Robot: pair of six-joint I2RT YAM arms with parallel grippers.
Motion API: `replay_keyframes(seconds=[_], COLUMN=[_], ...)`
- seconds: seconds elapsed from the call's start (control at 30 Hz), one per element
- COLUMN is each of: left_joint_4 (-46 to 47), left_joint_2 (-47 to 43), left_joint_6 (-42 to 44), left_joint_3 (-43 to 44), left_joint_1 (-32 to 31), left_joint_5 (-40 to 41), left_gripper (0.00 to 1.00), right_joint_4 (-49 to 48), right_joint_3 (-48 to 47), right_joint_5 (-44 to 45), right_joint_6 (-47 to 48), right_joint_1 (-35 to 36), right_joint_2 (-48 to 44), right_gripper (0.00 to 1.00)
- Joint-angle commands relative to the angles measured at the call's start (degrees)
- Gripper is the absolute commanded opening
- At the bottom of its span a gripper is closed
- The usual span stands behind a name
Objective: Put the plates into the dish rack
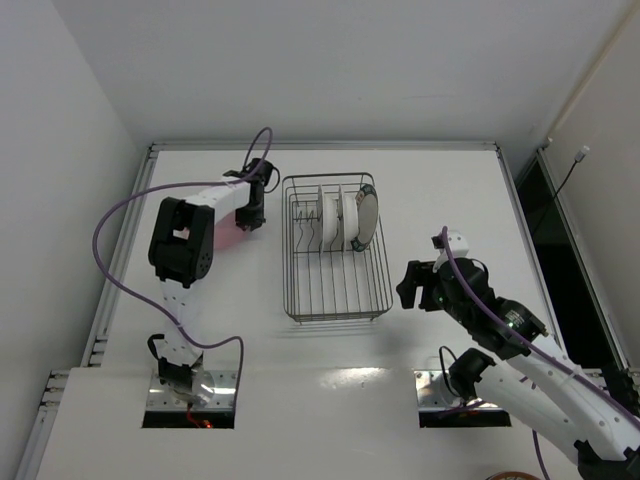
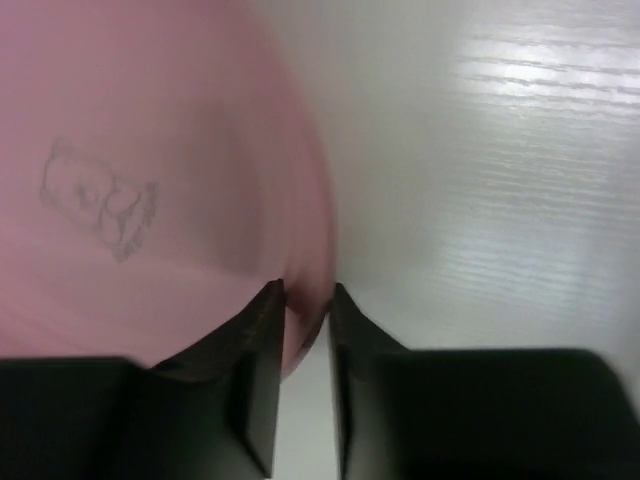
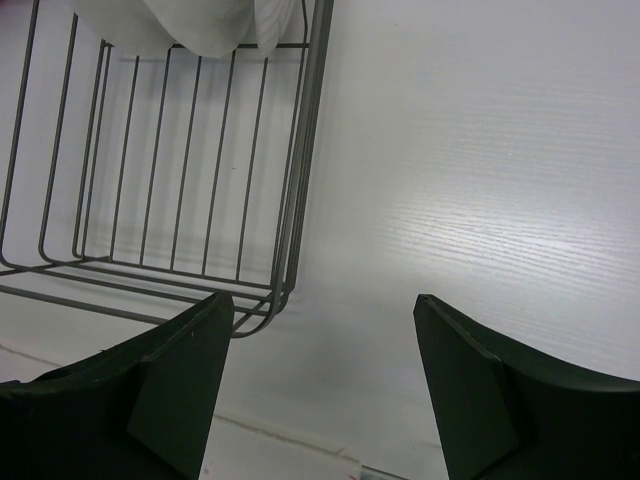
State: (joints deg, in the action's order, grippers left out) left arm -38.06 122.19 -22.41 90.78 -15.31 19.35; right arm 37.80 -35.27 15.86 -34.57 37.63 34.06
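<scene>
The pink plate, with a faint bear drawing, fills the left part of the left wrist view; in the top view only a pink patch shows by the left arm. My left gripper is shut on its rim, left of the dish rack. The wire dish rack stands mid-table. Three plates stand upright in its far half: two white and one with a greyish face. My right gripper is open and empty just right of the rack's near corner; a white plate shows at the top of that view.
The rack's near half holds only bare wires. White table runs right of the rack, with walls behind and at the left. A purple cable loops from the left arm. Dark gap past the table's right edge.
</scene>
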Motion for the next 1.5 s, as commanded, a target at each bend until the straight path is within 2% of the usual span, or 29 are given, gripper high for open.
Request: replay_keyframes(seconds=[0.0, 0.07, 0.27, 0.43, 0.6, 0.77, 0.93, 1.1, 1.4, 1.47], left_joint_4=[-0.9, -0.9, -1.4, -1.4, -4.1, -5.4, 4.2, 19.6, 41.3, 43.5], left_joint_2=[2.0, 2.0, -2.9, -13.8, -20.4, -26.4, -35.1, -42.9, -43.5, -42.9], left_joint_6=[0.9, 0.9, -0.2, -1.9, -4.5, -6.4, -9.3, -13.1, -23.7, -25.2], left_joint_3=[2.3, 2.9, 2.9, 2.9, 8.6, 16.1, 13.6, 3.5, -12.5, -14.0], left_joint_1=[0.4, 0.4, 0.4, -0.2, -2.6, -5.3, -8.1, -10.8, -9.6, -9.6], left_joint_5=[-4.3, -5.0, -6.7, -8.0, -2.6, -5.2, -13.4, -23.1, -39.8, -42.2], left_gripper=[0.12, 0.0, 0.0, 0.0, 0.0, 0.0, 0.0, 0.0, 0.0, 0.0], right_joint_4=[-0.6, -0.1, 1.2, 5.7, 7.3, 9.0, 9.1, 8.3, 10.0, 10.5], right_joint_3=[-1.4, -2.0, -3.2, -8.9, -12.6, -14.0, -13.4, -13.9, -14.0, -14.0], right_joint_5=[0.2, 0.2, 0.2, 1.5, 3.7, 3.7, 3.1, 1.9, 1.9, 2.5], right_joint_6=[-0.2, -0.2, -0.8, -0.8, -0.8, -0.8, -1.3, -1.3, -1.3, -1.3], right_joint_1=[-0.2, -0.2, -0.2, -0.2, -0.2, -0.2, -0.2, -0.2, -0.2, -0.2], right_joint_2=[-0.1, -0.1, -0.8, -0.2, -2.3, -3.5, -6.1, -6.2, -6.2, -6.8], right_gripper=[0.71, 0.71, 0.71, 0.71, 0.71, 0.71, 0.71, 0.71, 0.71, 0.71])
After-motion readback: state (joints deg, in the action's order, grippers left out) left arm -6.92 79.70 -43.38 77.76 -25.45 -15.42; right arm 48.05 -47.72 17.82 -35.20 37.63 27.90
